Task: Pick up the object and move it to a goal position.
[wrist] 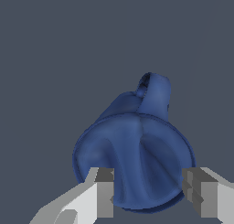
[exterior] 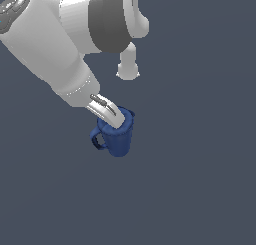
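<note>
The dark blue jug (exterior: 119, 138) stands upright on the flat grey floor, with its loop handle (exterior: 97, 140) towards the exterior view's left. My gripper (exterior: 114, 117) is right at the jug's rim, coming down at a slant from the upper left of the exterior view. In the wrist view the jug (wrist: 137, 145) fills the middle, seen onto its closed lid, with the handle (wrist: 154, 91) on its far side. The gripper (wrist: 153, 193) is open, its two fingertips (wrist: 105, 191) spread wide over the near part of the rim. Whether a finger touches the rim I cannot tell.
The floor (exterior: 200, 189) is plain dark grey all round the jug. The arm's large white links (exterior: 55, 44) hang above at the exterior view's upper left. No goal marker shows.
</note>
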Available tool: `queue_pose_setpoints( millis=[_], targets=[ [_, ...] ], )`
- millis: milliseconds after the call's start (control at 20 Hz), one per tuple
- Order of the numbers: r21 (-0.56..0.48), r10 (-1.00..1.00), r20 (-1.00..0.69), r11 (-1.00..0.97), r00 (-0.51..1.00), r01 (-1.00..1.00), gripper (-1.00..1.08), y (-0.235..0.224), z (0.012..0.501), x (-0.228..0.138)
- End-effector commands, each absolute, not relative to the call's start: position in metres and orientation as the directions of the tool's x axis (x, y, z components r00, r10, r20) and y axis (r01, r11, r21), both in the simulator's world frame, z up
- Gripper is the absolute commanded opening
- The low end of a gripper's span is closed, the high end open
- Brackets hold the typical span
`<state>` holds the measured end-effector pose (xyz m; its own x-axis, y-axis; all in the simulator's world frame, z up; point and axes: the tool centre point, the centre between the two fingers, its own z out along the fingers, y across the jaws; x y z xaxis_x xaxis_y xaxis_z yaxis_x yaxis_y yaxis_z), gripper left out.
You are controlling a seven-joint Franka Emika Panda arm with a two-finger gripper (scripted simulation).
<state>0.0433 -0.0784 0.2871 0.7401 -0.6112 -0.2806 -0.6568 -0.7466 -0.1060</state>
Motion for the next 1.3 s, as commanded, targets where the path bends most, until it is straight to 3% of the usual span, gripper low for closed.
queue_pose_setpoints(
  millis=[0,750,1250],
  targets=[
    [-0.104,-0.647,-0.316,-0.704,0.694,-0.703,0.28,-0.086,0.280,0.051],
    [-0.044,-0.759,-0.507,-0.451,0.409,-0.892,0.28,-0.129,0.235,0.078],
    [-0.006,-0.766,-0.566,-0.366,0.305,-0.930,0.28,-0.143,0.218,0.081]
  ],
)
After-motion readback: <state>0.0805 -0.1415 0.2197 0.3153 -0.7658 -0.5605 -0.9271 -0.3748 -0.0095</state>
